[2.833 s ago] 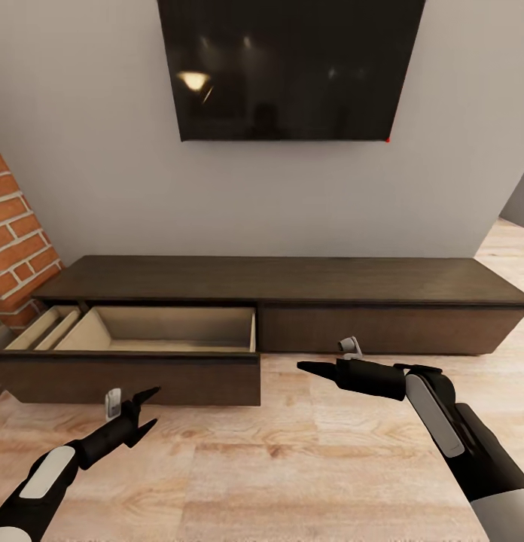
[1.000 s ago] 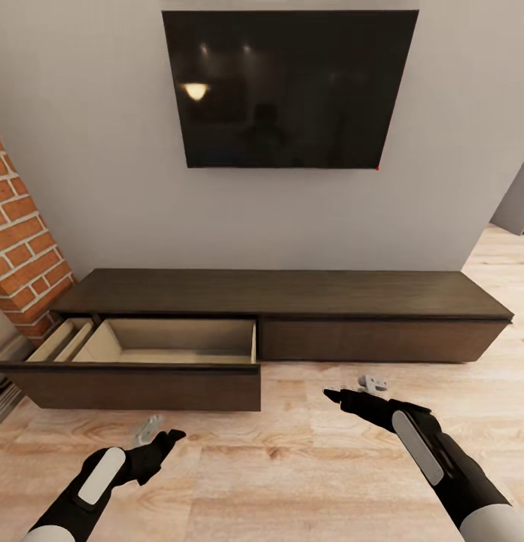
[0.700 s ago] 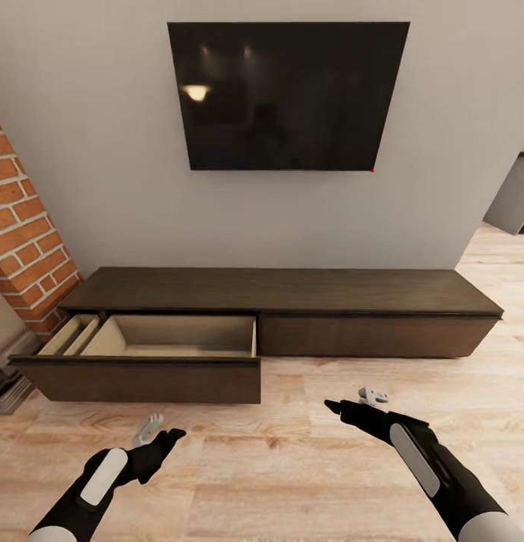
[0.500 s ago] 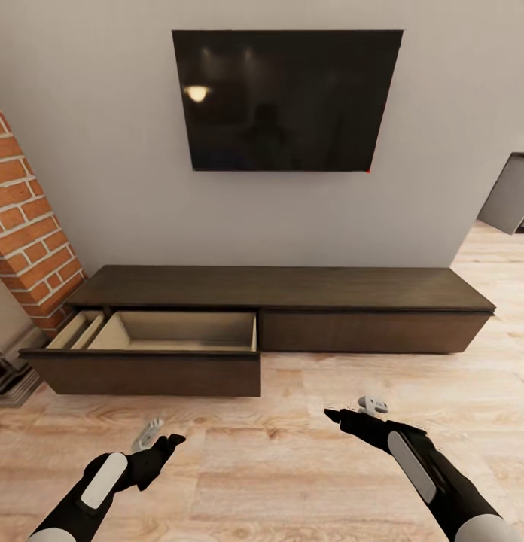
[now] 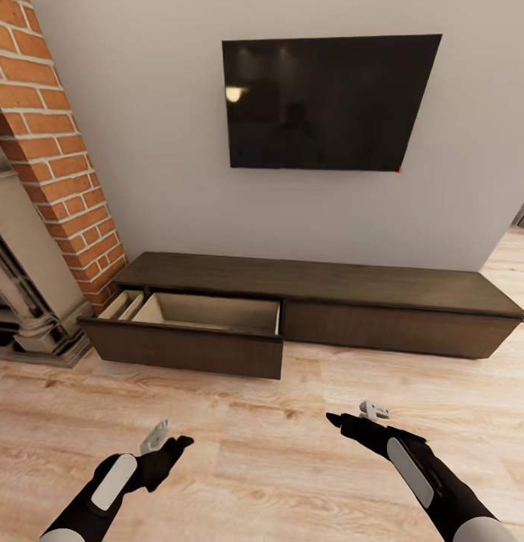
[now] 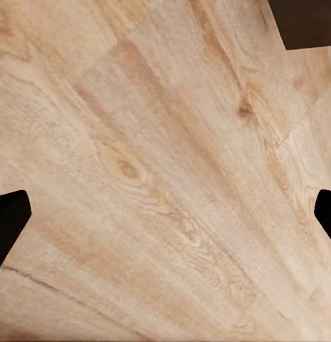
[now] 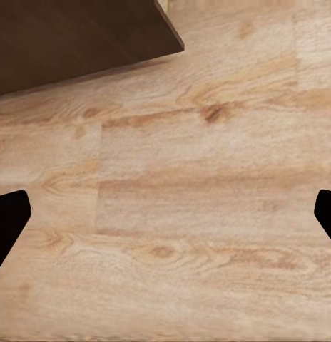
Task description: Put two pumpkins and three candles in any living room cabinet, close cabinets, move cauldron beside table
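The cabinet point(image 5: 345, 290) is a long, low dark brown unit against the grey wall. Its left drawer point(image 5: 190, 331) is pulled out, and the pale inside that I can see holds nothing. The right drawer front point(image 5: 397, 331) is flush. My left gripper point(image 5: 179, 446) hovers over the wood floor in front of the open drawer, and in the left wrist view its fingertips point(image 6: 8, 221) stand wide apart, open. My right gripper point(image 5: 335, 418) is held low over the floor, open too, with a fingertip point(image 7: 8, 222) at the frame's edge. Pumpkins, candles, cauldron and table are out of view.
A black TV point(image 5: 330, 102) hangs on the wall above the cabinet. At the left are a red brick column point(image 5: 59, 150) and a pale fireplace surround point(image 5: 25, 278). Light wood floor point(image 5: 277, 467) stretches between me and the cabinet. The drawer's dark corner point(image 7: 73, 35) is near the right gripper.
The view has backed away and swung left: the cabinet looks smaller, and the brick column and fireplace have come in. The left arm has drawn back low. The drawer stays open.
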Controlling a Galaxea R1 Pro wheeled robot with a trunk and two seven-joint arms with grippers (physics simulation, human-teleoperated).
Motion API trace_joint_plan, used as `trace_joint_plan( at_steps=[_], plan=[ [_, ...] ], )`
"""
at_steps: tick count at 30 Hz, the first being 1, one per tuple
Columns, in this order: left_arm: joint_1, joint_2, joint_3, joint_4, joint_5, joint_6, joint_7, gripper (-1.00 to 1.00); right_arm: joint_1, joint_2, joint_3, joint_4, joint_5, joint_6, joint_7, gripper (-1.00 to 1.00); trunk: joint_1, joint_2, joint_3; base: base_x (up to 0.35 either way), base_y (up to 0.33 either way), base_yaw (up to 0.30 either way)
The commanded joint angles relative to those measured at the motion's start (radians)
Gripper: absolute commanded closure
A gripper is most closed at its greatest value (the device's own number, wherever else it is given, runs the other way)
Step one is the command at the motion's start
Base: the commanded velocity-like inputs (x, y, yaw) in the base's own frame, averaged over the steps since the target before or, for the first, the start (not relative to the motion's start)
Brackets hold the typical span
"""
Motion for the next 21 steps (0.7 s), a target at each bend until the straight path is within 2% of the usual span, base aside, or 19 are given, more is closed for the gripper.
trace_joint_plan(
  at_steps=[1,5,10,15,21],
  plan=[
    [0.000,0.000,0.002,-0.002,0.003,-0.003,0.009,-1.00,0.000,-0.001,0.002,-0.001,-0.003,0.003,0.000,-1.00,-0.001,0.000,-0.001,-0.283,-0.077,0.271],
    [0.000,-0.003,0.001,-0.002,-0.027,-0.017,0.010,-1.00,0.000,-0.001,0.002,0.002,-0.004,0.002,0.001,-1.00,-0.001,0.000,-0.003,-0.271,-0.152,0.226],
    [0.000,-0.004,0.001,-0.002,-0.036,-0.020,0.009,-1.00,0.000,-0.001,0.002,0.010,-0.004,0.001,0.002,-1.00,-0.001,0.000,-0.003,-0.210,-0.237,0.049],
    [0.000,-0.004,0.001,-0.002,-0.039,-0.021,0.008,-1.00,0.000,-0.001,0.002,0.013,-0.003,0.001,0.002,-1.00,-0.001,0.000,-0.003,-0.046,-0.296,0.015],
    [0.000,-0.004,0.000,-0.002,-0.039,-0.021,0.008,-1.00,0.000,-0.001,0.002,0.015,-0.003,0.000,0.002,-1.00,-0.001,0.000,-0.003,-0.004,-0.310,0.200]
  ],
)
